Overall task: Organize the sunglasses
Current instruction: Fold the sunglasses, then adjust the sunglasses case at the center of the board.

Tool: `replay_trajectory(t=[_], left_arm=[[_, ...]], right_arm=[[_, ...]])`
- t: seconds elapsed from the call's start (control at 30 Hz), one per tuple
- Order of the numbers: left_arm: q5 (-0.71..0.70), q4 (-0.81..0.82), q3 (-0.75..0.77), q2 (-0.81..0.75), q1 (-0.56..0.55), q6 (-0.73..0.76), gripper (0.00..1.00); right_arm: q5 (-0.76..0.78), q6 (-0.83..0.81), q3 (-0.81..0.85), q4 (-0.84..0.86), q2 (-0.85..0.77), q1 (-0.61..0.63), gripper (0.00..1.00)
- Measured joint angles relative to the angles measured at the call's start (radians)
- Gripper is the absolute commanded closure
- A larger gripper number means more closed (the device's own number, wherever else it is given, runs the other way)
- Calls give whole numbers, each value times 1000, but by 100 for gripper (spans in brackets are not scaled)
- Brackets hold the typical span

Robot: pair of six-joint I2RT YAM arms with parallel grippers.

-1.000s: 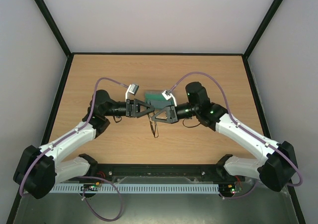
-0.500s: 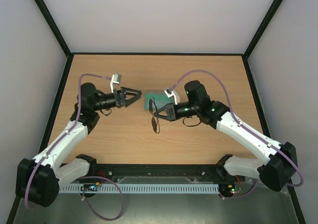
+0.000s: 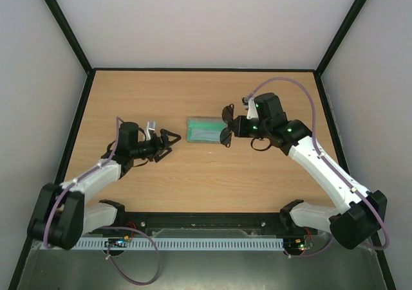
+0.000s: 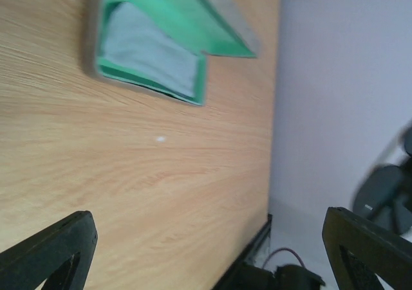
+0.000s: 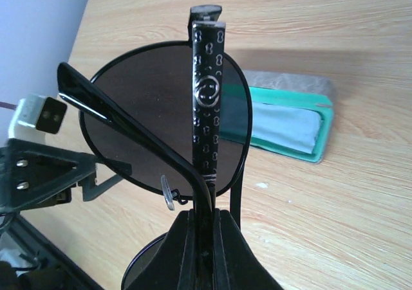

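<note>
Halfway through the tidy-up: the right end effector point(image 5: 205, 220), clamped on the thin black wire-framed sunglasses point(image 5: 170, 132) with dark round lenses, holds them aloft, lenses jutting just beyond its fingertips. The open grey oblong case point(image 3: 205, 130) with green lining lies on the wooden tabletop point(image 3: 141, 90) close ahead, a light blue cloth point(image 5: 284, 124) inside and no glasses stowed yet. The left end effector point(image 3: 168, 139), spread wide and empty, faces the case's other end.

Dark round-lensed sunglasses point(image 5: 148, 103), held aloft
</note>
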Motion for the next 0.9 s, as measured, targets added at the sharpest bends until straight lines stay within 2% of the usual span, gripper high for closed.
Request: replay_trajectory(t=[0.13,0.27,0.37,0.5,0.7,0.9], left_arm=[[-62,114,-4,180,-15,-54,4],[-116,223,-3,291,-103,-110,8],[-154,333,-8,376,-154,-171,26],[-214,487,-35,467,-157,-256,50],[-260,628,-31,609,-157,-324,65],[-263,713,38,734,-162,-364,66]], right_arm=[[30,1,0,-6,6,-24,99],[40,3,0,-6,11,-37,99],[42,5,0,-6,12,-47,99],[42,8,0,-6,12,-55,99],[42,8,0,-6,11,-62,99],[42,8,0,-7,8,-69,99]])
